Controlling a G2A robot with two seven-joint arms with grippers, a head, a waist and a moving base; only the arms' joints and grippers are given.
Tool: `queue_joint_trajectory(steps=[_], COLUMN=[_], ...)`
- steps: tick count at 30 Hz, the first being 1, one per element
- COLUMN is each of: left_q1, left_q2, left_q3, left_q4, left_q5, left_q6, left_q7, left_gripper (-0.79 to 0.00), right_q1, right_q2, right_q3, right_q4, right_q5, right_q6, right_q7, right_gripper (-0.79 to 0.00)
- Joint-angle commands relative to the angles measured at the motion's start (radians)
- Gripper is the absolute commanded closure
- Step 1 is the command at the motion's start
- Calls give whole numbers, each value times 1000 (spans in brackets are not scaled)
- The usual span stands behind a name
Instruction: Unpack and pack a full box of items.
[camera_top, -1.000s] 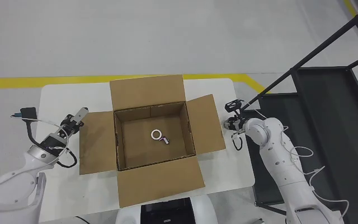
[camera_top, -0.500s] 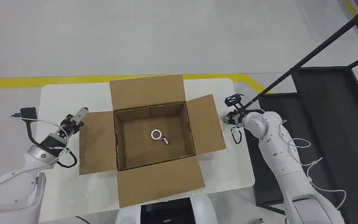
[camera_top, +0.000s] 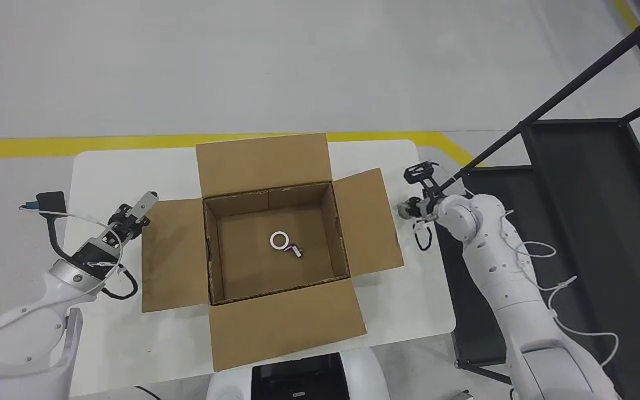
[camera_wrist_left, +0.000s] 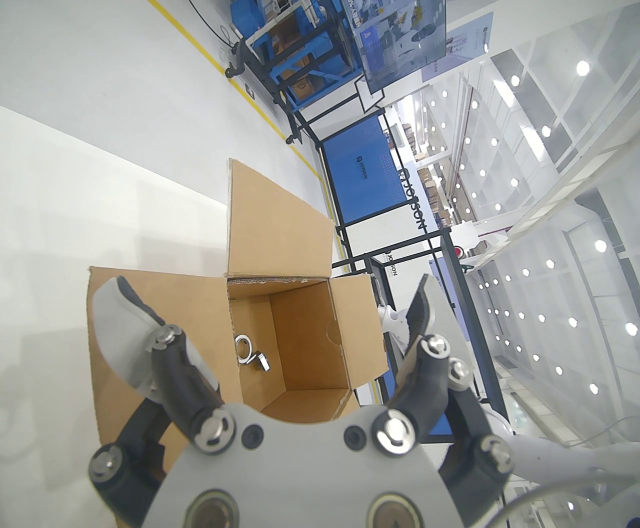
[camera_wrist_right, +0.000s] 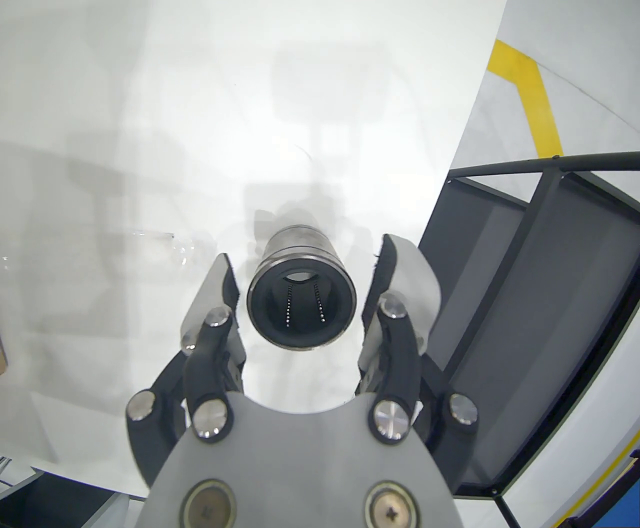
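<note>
An open cardboard box (camera_top: 276, 243) stands in the middle of the white table (camera_top: 110, 175), flaps spread outward. On its floor lies a small metal ring with a short metal piece (camera_top: 285, 241) (camera_wrist_left: 248, 351). My left gripper (camera_top: 148, 200) (camera_wrist_left: 270, 300) hovers open to the left of the box, pointing at it, with nothing between its fingers. My right gripper (camera_top: 412, 210) (camera_wrist_right: 305, 260) is open near the table's right edge. A metal cylinder with a black bore (camera_wrist_right: 301, 295) stands between its fingers (camera_wrist_right: 227, 295), with a small gap on each side.
A black metal rack (camera_top: 575, 190) stands close against the table's right edge, beside the right arm. A yellow floor line (camera_top: 100, 146) runs behind the table. A scrap of clear plastic (camera_wrist_right: 177, 247) lies on the table near the cylinder.
The right arm's wrist has shifted slightly toward the far side of the table. The left arm and the box have not moved.
</note>
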Motion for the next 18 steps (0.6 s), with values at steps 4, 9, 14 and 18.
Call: queue_joint_trajectory(steps=[4, 9, 14, 18], left_q1=[0, 0, 0, 0], left_q2=[0, 0, 0, 0], left_q3=[0, 0, 0, 0], left_q4=[0, 0, 0, 0], left_q5=[0, 0, 0, 0], left_q6=[0, 0, 0, 0], left_q7=[0, 0, 0, 0], left_gripper=[-785, -785, -785, -785], right_q1=[-32, -93, -155, -184], right_q2=[11, 25, 35, 37], right_q3=[36, 96, 147, 153], right_q4=[-110, -293, -503, -631], right_q5=[-7, -30, -73, -43], right_q6=[-1, 23, 44, -17], right_q7=[16, 19, -14, -79], right_gripper=[-785, -785, -785, -785])
